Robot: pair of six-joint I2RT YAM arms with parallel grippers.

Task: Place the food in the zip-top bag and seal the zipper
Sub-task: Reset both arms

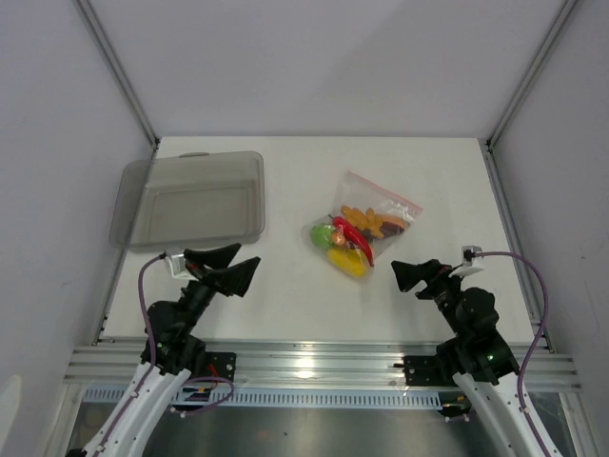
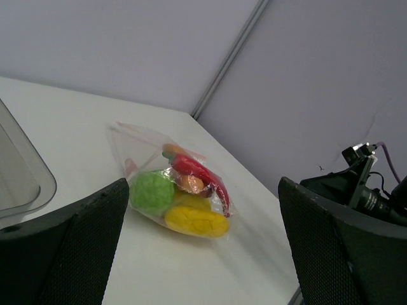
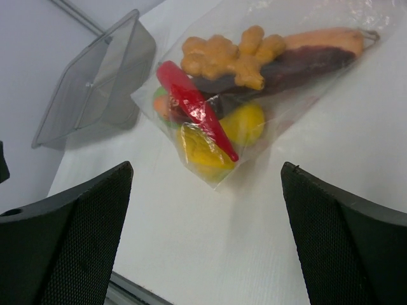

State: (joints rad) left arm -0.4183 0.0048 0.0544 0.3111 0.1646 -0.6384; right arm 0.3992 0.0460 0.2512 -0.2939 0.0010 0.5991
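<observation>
The grey tray [image 1: 190, 200], at 10 o'clock on the table [image 1: 285, 305], is shown without contents. The left gripper [image 1: 236, 267] is spread wide, gripping nothing. The zip-top bag [image 1: 366, 224] lies near centre with the food [image 1: 347, 249] enclosed; its zipper [image 1: 383, 190] faces 1 o'clock. The right gripper [image 1: 407, 276], at 5 o'clock of the bag, is spread likewise and set apart, presumably for clearance.

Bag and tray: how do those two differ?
The bag is clear, crinkly and full of toy food; the tray is grey, rigid-looking and empty. The bag is smaller and lies to the right of the tray. Both rest on the table.
</observation>
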